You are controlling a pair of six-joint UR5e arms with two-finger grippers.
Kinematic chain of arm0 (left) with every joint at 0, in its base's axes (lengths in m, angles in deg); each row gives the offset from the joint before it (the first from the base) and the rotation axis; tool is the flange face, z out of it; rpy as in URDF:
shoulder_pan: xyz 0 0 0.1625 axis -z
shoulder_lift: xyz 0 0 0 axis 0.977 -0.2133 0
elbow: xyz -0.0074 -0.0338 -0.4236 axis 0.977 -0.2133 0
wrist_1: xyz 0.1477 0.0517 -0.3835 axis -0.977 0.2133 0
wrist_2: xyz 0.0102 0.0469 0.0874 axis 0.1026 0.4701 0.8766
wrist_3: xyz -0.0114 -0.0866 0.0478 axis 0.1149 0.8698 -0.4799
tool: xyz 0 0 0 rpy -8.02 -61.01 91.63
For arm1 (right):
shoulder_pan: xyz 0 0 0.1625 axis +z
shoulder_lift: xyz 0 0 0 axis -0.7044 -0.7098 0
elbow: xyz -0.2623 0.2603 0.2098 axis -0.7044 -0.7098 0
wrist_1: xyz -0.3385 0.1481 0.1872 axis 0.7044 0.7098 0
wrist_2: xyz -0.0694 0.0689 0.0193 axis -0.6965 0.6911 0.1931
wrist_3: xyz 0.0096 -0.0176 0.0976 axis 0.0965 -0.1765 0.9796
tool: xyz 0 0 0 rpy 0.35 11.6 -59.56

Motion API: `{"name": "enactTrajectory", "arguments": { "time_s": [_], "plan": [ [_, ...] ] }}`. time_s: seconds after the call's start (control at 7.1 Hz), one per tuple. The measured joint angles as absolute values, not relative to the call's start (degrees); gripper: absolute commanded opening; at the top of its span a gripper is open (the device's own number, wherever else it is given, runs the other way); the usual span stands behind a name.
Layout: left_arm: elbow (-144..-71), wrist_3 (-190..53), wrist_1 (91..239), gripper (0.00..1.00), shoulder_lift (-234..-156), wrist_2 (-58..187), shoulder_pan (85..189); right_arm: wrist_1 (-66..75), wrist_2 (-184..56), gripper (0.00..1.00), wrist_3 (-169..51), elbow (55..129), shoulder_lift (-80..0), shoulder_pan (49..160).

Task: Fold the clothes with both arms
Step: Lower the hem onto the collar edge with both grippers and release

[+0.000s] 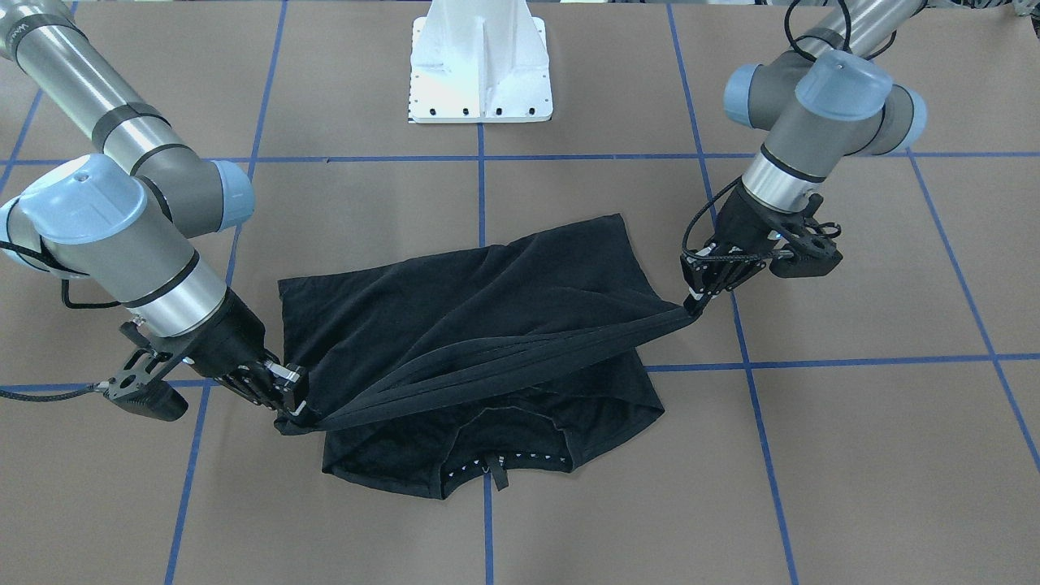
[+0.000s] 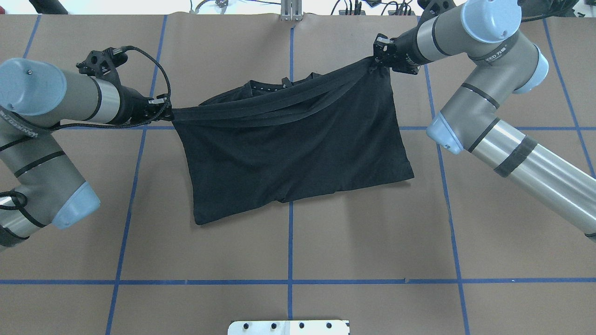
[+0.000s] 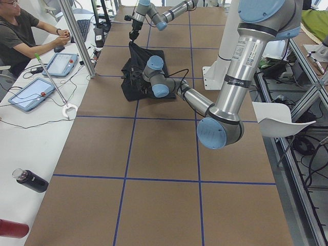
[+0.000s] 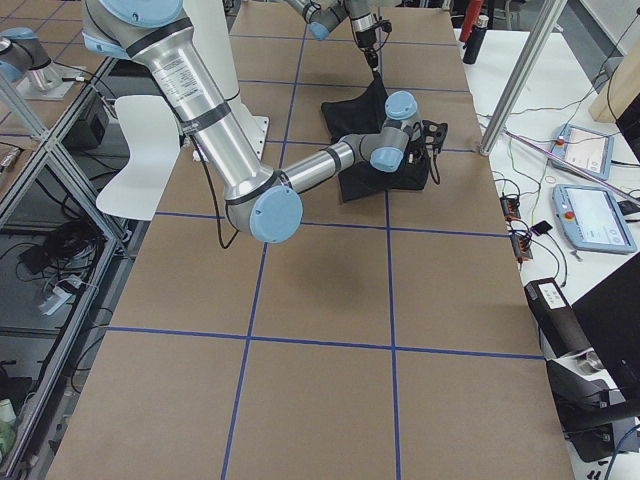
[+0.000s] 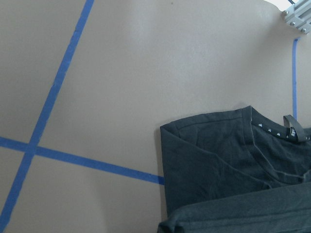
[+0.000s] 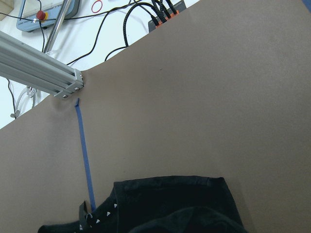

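Overhead: behind the base (image 2: pixel 288 327), looking down and forward.
Front: across the table (image 1: pixel 569 504), steep, facing the base.
Sides: table ends, far off.
Wrists: close, past the jaws; both show the shirt (image 5: pixel 218 160) collar.

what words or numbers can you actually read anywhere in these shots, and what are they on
"WAIVE...": white print on the black band on the left arm; the rest is blurred.
"...ED 7180", as best it reads: second band, on the right arm.
Neck tag of the T-shirt: white print, too small to read.
Tube label, left side view: too small to read.
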State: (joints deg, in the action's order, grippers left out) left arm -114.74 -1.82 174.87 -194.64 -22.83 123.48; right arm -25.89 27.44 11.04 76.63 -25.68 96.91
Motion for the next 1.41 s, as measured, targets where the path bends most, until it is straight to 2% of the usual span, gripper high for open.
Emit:
{"name": "enactTrajectory", "arguments": {
  "time_s": [1.41],
  "plan": [
    [-101.67, -2.12, 175.56, 0.00, -202.34, -17.70, 126.54, -28.09, 24.33, 0.00, 10.92, 69.66, -22.77, 96.67]
  ]
}}
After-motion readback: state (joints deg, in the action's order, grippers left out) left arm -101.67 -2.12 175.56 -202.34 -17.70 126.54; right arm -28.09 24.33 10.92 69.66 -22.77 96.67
